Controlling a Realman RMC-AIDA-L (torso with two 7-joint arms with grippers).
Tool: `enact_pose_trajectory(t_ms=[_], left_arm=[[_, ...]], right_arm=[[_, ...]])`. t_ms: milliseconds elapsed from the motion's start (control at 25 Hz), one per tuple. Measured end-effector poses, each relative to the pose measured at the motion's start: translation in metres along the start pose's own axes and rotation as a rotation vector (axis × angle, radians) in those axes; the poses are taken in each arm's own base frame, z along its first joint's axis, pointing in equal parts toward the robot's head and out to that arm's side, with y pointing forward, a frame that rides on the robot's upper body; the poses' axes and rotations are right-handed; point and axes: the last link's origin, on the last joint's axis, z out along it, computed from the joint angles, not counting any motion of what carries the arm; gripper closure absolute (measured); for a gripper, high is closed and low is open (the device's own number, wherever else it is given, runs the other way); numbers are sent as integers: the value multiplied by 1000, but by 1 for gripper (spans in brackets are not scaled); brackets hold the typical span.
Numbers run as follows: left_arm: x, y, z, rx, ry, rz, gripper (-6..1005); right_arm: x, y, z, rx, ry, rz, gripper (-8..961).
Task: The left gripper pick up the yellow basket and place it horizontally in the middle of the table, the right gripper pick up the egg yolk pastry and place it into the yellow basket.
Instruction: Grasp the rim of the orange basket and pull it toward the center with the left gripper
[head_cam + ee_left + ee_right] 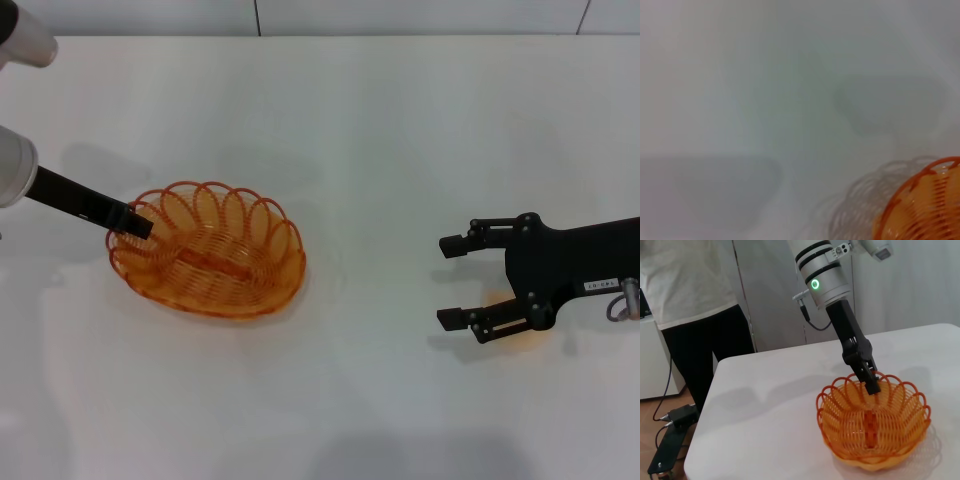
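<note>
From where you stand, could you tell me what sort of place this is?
Probably a robotics lab or test room: a bare white table, a person standing beside it, loose cabling on the floor, and plain wall panels.

Egg yolk pastry (503, 300) mostly hidden under the right claw (452, 282), lower right of the head frame; only a pale orange patch shows between the fingers. Left claw (137, 224) tip sits at the yellow basket (208, 252) rim; finger state unreadable. Left wrist frame blurred, basket (925, 205) cut off at the lower right corner. Right wrist frame: person (695, 305) cropped at the top edge, no head visible.
</note>
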Motion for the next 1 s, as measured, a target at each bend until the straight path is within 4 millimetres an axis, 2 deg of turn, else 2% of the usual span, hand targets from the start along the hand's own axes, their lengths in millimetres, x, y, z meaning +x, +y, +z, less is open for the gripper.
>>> enact_pose_trajectory(t_ms=[200,480,680,1000], left_arm=[[0,1,0,-7,2,-3,874],[3,8,-5,-65,60,-23,896],[5,22,-12,-144,96,-37,899],[15,43,-10,-223,153,-183,911]], right_arm=[[0,0,0,1,-1,2,98],[1,1,-2,0,-5,8,98],[1,3,-6,1,-11,5,98],[0,5,-9,-1,-16,-19,98]])
